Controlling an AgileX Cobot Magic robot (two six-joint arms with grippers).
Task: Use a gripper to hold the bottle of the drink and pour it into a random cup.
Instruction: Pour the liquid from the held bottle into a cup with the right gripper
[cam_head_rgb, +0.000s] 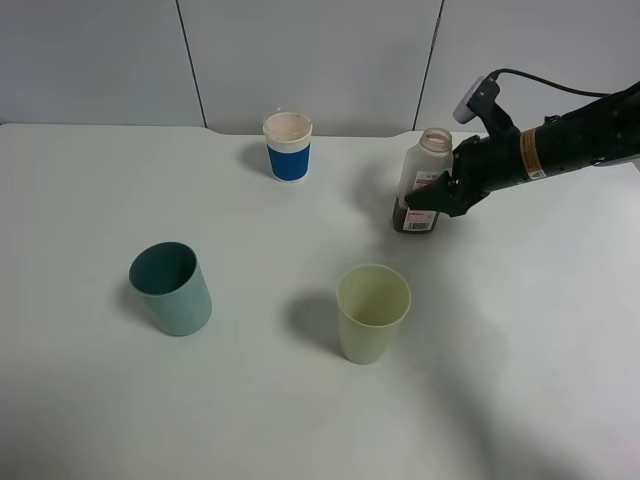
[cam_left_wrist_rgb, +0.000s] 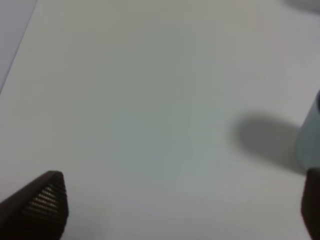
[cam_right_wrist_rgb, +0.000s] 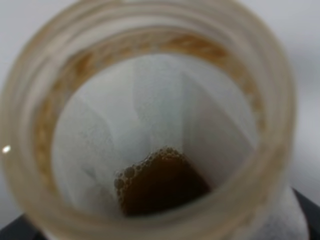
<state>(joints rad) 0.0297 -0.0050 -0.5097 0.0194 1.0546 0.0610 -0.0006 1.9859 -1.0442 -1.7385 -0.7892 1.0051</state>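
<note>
The clear bottle (cam_head_rgb: 420, 176) stands at the back right of the table, leaning slightly, its wide mouth uncapped. The dark brown drink (cam_head_rgb: 414, 219) fills only its bottom. My right gripper (cam_head_rgb: 440, 193) reaches in from the right and is shut on the bottle's lower body. The right wrist view looks straight down the bottle's mouth (cam_right_wrist_rgb: 150, 45) at the foamy drink (cam_right_wrist_rgb: 160, 185). The teal-green cup (cam_head_rgb: 172, 290) stands upright at the front left. My left gripper (cam_left_wrist_rgb: 180, 205) is open over bare table, and the cup's wall (cam_left_wrist_rgb: 311, 132) shows at that view's edge.
A pale yellow-green tumbler (cam_head_rgb: 372, 312) stands front of centre, between the bottle and the near edge. A blue-banded white paper cup (cam_head_rgb: 288, 146) sits at the back centre. The white table (cam_head_rgb: 80, 200) ends at a grey wall behind.
</note>
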